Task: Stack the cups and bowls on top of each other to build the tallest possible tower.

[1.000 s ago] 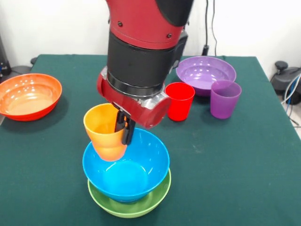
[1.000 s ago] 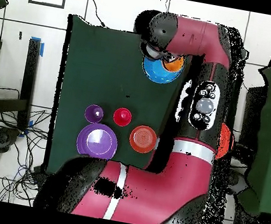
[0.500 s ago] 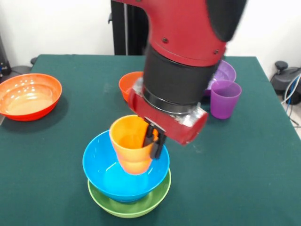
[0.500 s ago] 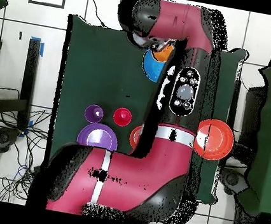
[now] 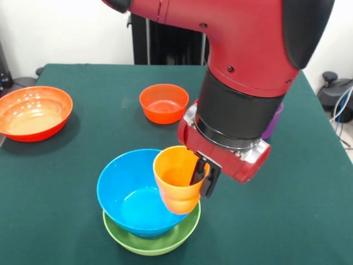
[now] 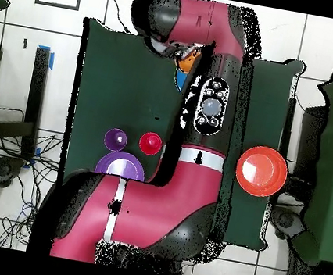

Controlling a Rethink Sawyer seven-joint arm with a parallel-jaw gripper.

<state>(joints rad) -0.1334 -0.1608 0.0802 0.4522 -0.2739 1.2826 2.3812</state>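
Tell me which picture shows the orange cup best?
The front view. There the whole orange cup shows, pinched at its rim by the gripper over the light blue bowl. In the overhead view the arm hides all but a sliver of it.

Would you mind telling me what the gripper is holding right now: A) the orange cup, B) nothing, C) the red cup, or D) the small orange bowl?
A: in the front view the gripper clamps the rim of the orange cup above the light blue bowl.
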